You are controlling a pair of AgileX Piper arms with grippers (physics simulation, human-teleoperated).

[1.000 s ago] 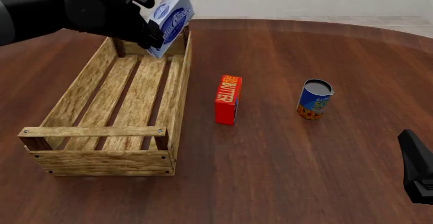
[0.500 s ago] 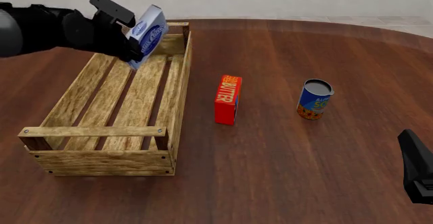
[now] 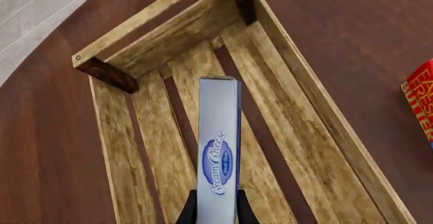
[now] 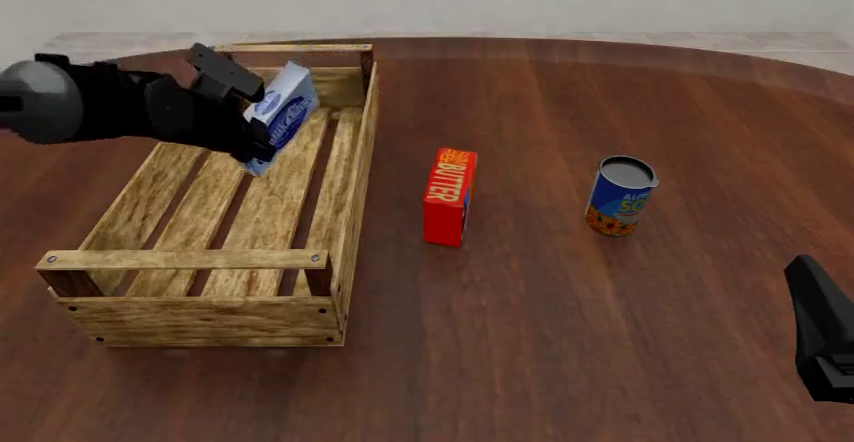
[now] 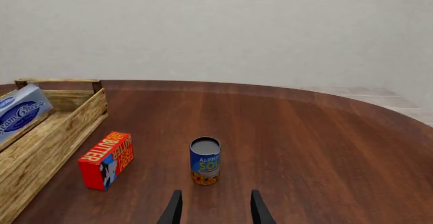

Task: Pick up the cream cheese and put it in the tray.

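The cream cheese point(image 4: 280, 114), a flat white-grey box with a blue oval label, hangs tilted over the far half of the tray point(image 4: 150, 205). My left gripper point(image 4: 254, 127) is shut on it. In the left wrist view the cream cheese point(image 3: 219, 148) stands edge-on between the fingers point(image 3: 187, 212), above the slats of the tray point(image 3: 297, 107). The right wrist view shows the cream cheese point(image 5: 20, 112) inside the tray's point(image 5: 64, 127) walls. My right gripper point(image 5: 213, 210) is open and holds nothing, low at the near right point(image 4: 825, 337).
A red butter box point(image 4: 450, 196) stands upright just right of the tray. A blue soup can point(image 4: 621, 196) stands further right. Dark wooden table surface runs around them, with its curved far edge at the back.
My left gripper has carried the cream cheese down and nearer, from above the tray's far end bar to low over the slats. The right arm has not moved.
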